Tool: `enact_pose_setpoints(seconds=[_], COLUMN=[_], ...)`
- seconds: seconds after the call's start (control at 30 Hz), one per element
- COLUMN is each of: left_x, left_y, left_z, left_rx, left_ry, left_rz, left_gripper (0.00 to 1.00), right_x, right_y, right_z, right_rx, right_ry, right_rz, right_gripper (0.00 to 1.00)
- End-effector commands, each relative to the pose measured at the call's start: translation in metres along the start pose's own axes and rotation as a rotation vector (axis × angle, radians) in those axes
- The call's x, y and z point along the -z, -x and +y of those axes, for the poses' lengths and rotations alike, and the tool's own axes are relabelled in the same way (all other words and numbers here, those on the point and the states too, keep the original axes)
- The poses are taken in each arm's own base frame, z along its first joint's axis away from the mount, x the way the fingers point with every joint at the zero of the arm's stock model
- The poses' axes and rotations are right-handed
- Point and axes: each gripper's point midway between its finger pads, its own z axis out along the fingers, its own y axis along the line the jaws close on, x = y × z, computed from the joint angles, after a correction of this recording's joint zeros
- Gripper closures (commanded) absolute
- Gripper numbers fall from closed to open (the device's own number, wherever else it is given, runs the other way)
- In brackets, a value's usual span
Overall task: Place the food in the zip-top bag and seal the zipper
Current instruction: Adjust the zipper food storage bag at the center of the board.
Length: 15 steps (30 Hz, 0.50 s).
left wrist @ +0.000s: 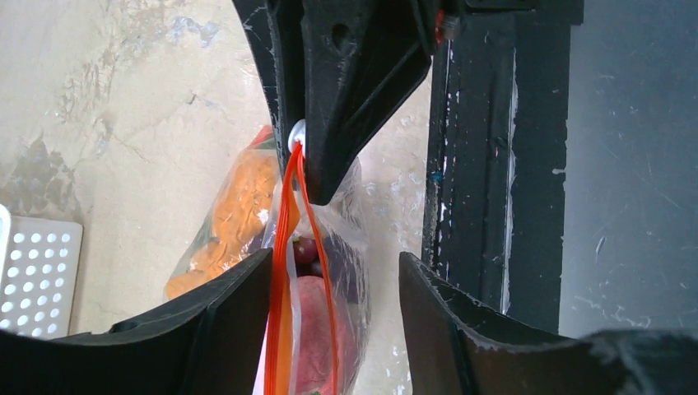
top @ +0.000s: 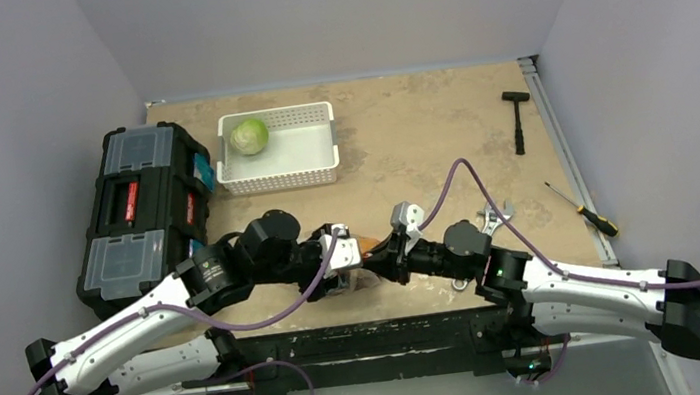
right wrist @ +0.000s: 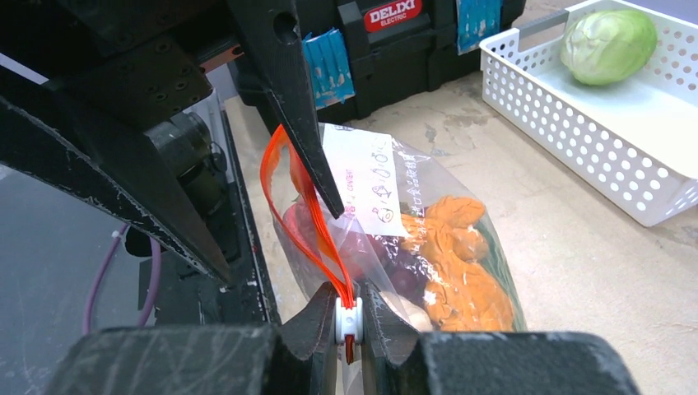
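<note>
On the tan table [top: 419, 139] is one clear plastic zip-top bag [right wrist: 428, 189] of orange toy food [right wrist: 461, 271]; one white slotted basket [top: 308, 174] at eleven o'clock. The right gripper [right wrist: 350, 317] pinches the orange-red zipper [right wrist: 317, 222]; the left gripper [left wrist: 333, 257] stands wide.

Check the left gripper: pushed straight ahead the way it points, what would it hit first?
The zip-top bag, whose zipper runs between the left gripper's open jaws. Just beyond it the right gripper, shut on the zipper's end, blocks the line; how far beyond is unclear.
</note>
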Motion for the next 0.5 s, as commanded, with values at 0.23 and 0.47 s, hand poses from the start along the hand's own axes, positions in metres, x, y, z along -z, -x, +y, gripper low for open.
enact_pose_setpoints(seconds=[0.23,0.47], left_x=[0.005,-0.004], left_y=[0.0,0.0], left_z=[0.035,0.031], left_rx=[-0.111,-0.111], left_ry=[0.206,0.18], left_rz=[-0.01,-0.019], left_gripper=[0.49,0.65], right_x=[-0.002,-0.004], right_y=[0.043,0.043], right_z=[0.006,0.008], right_rx=[-0.012,-0.025], right_ry=[0.009,0.014], right_rz=[-0.089,-0.066], right_gripper=[1.0,1.0])
